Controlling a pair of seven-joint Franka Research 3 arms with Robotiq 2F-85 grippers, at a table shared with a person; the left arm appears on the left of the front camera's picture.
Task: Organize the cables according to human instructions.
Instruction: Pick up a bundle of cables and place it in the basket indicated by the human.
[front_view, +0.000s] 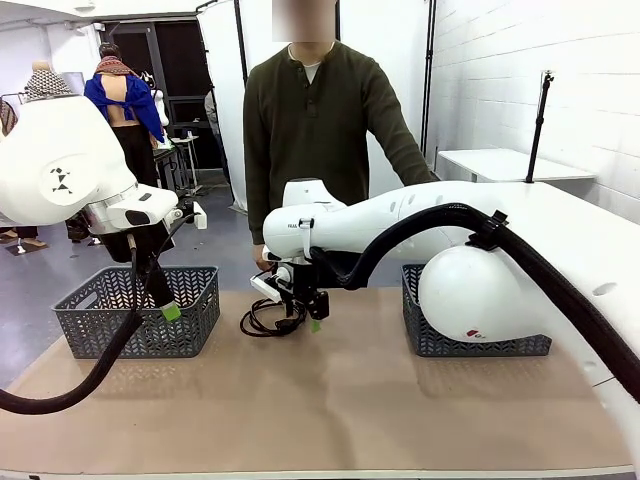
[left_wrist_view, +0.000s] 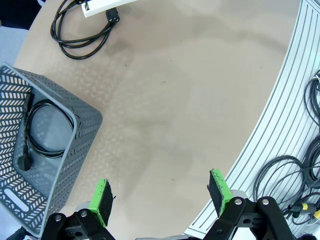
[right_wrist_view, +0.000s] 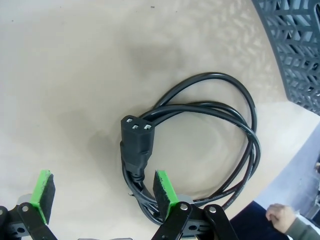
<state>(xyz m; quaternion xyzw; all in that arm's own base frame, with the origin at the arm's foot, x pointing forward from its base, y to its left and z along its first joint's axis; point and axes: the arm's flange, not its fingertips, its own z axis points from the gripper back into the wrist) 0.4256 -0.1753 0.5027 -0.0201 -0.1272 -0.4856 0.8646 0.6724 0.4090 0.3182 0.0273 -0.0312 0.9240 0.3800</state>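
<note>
Two grey mesh baskets stand on the tan table (front_view: 330, 400), and everything here is placed by the left basket (front_view: 140, 308). Nearest the camera, to that basket's right, the table is bare. Above the basket's near right corner hangs the left gripper (left_wrist_view: 162, 195), its green-padded fingers (left_wrist_view: 101, 201) spread wide with nothing between them. In the left wrist view a coiled cable (left_wrist_view: 44, 131) lies inside this basket, its plug toward one end wall. Well to the basket's right, near the middle of the table, the right gripper (front_view: 303, 322) is low over a second coiled cable on the table (right_wrist_view: 200, 145); its jaws are parted, not clamped on anything. In the right wrist view that cable's three-hole plug (right_wrist_view: 137, 137) lies between the pads, closer to the right pad (right_wrist_view: 163, 187), and the loop spreads away beyond it. Farther right again sits the right basket (front_view: 470, 330), partly behind the right arm. Beyond the left basket and the cable, a person in a dark green top (front_view: 315, 120) stands at the table's far edge.
</note>
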